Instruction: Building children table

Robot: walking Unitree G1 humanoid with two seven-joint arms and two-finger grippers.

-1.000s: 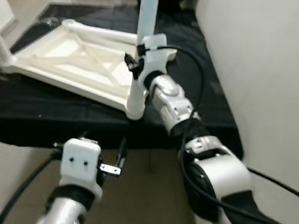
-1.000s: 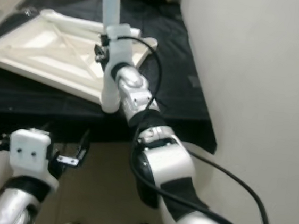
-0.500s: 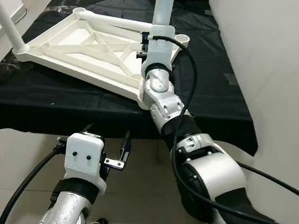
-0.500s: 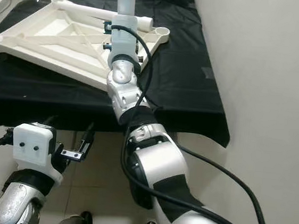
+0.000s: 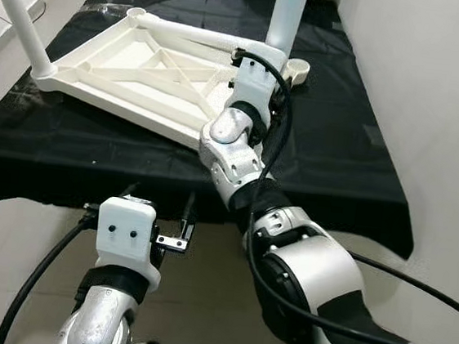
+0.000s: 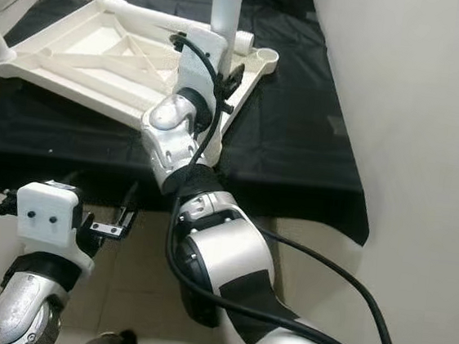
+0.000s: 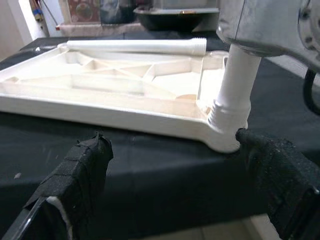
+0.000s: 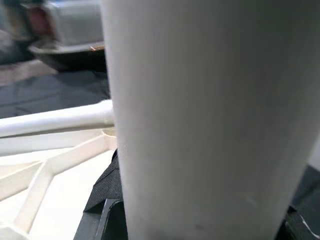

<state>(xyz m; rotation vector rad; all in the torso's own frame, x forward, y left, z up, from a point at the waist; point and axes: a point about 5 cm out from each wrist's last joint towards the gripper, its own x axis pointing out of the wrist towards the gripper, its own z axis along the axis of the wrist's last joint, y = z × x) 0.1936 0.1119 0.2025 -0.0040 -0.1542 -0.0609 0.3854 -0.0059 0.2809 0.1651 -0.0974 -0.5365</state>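
The left hand [image 5: 157, 234] hovers just short of the counter [image 5: 90, 166], fingers spread wide and holding nothing. On the counter's black cover lies the inverted white tabletop [image 5: 134, 67]. At the tabletop's near corner, the right hand [image 6: 223, 77] is closed around an upright white leg [image 7: 235, 90] seated in the corner socket. A loose leg [image 7: 135, 46] lies along the tabletop's far edge. The step in hand appears to be seating this leg; the next move likely requires firm tightening.

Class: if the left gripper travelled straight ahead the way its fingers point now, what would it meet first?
Probably the left gripper would meet the white tabletop frame; depth is uncertain.
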